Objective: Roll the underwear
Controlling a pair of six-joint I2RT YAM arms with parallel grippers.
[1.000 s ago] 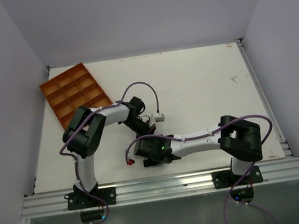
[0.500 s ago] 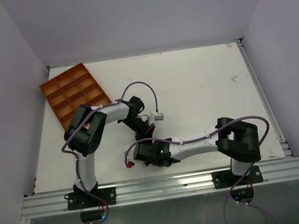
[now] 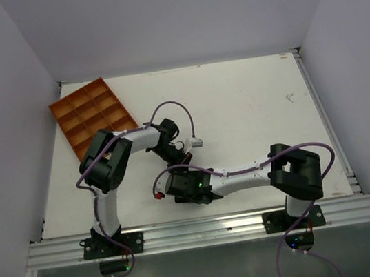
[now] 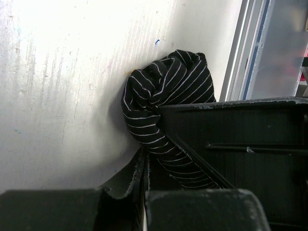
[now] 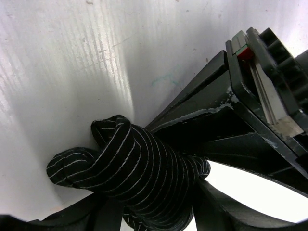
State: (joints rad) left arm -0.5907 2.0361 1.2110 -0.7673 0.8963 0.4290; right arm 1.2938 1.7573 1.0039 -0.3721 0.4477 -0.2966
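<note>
Black pinstriped cloth, and it is wound tight. The underwear [image 5: 130,166] is a fat little roll now, thin white lines wrapping round it, lying on the white worktop [image 3: 249,101]. In the overhead view it is all but hidden, left of centre in the lower half of the frame, where both arms crowd in together.

The right end effector [image 5: 154,216] sits at the bottom of its own wrist view with a finger pressed to each side of the roll. That looks like a clamp on the bundle. The left end effector [image 4: 144,192] is at the bottom of the left wrist view, fingers drawn close, with the roll's lower end running down into the narrow slit between them. It looks nipped there, though the contact itself is in shadow. The roll's knotted free end pokes out toward the upper middle of that frame, near the aluminium rail [image 4: 240,48] at the upper right.

My read is that the rolling is nearly done and this is the tightening and finishing stage. The next move calls for care, because one end effector has to let go without dragging a layer loose while the other steadies the bundle. Soft fabric like this could spring open on release.

Up at the overhead frame's upper left, the orange compartment tray [image 3: 91,114] sits well apart from the action.
</note>
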